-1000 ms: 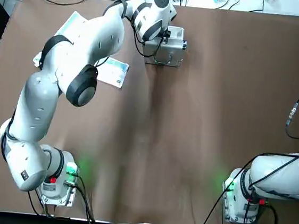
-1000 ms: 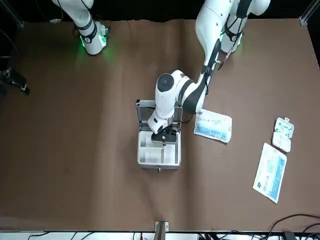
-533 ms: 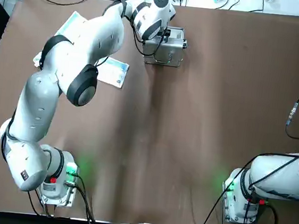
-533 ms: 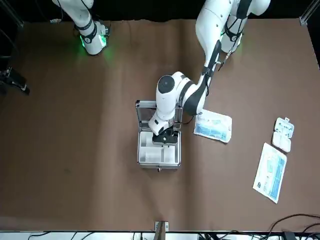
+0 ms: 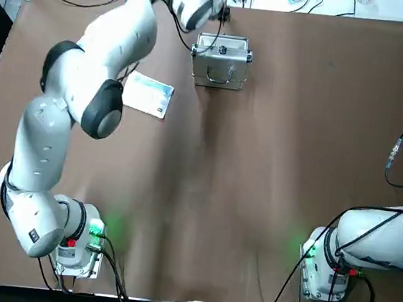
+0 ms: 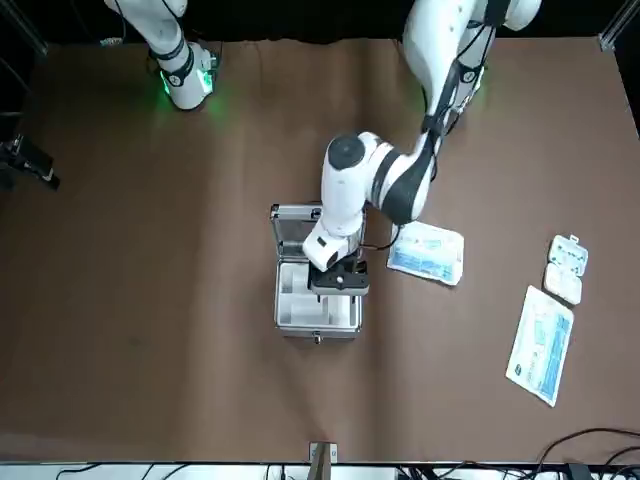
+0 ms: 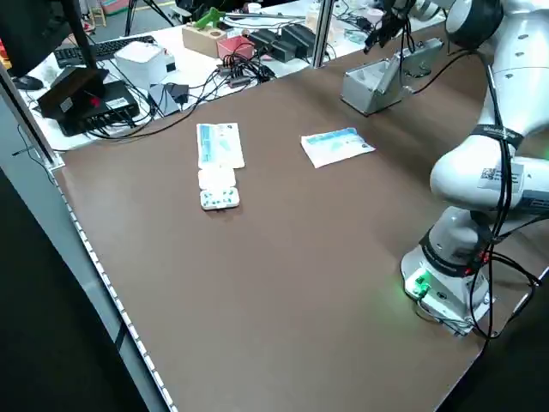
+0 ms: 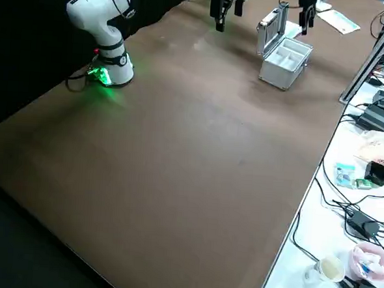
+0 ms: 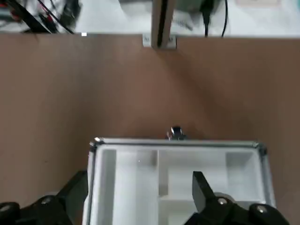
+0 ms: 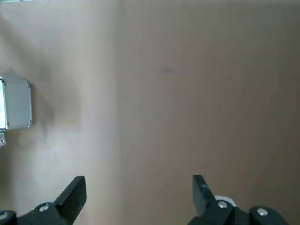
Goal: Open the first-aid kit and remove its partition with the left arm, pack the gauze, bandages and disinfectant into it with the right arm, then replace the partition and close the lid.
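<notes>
Top view: the left arm reaches across the brown table (image 5: 272, 166) to its far edge, and the left gripper is hidden under its own wrist. The case (image 5: 221, 61) shows only its silver lid with a handle; the inside cannot be seen here. A blue-white packet (image 5: 147, 95) lies near the case, on the left arm's side; its print is too small to read. The right arm is parked at its base at the near right corner.

Front view: the left gripper (image 6: 338, 287) hangs over the open case, at its edge toward the packet, lid standing up behind. The partition (image 6: 312, 303) sits inside the case, pale, with dividing ribs. Well apart toward the picture's right side lie a long pouch (image 6: 541, 345) and a small white blister pack (image 6: 566, 267); no writing is legible.

Left side view: case, packet, pouch and blister pack show; the gripper is partly cut off at the picture's edge.

Right side view: the right gripper (image 8: 226, 4) hangs above bare table, well apart from the case.

Left wrist view: the fingers (image 9: 200, 187) stand wide apart, holding nothing, over the partition's compartments.

Right wrist view: the fingers (image 10: 201, 191) are spread wide over bare table, the case's side at the edge. The disinfectant cannot be made out in any view.
</notes>
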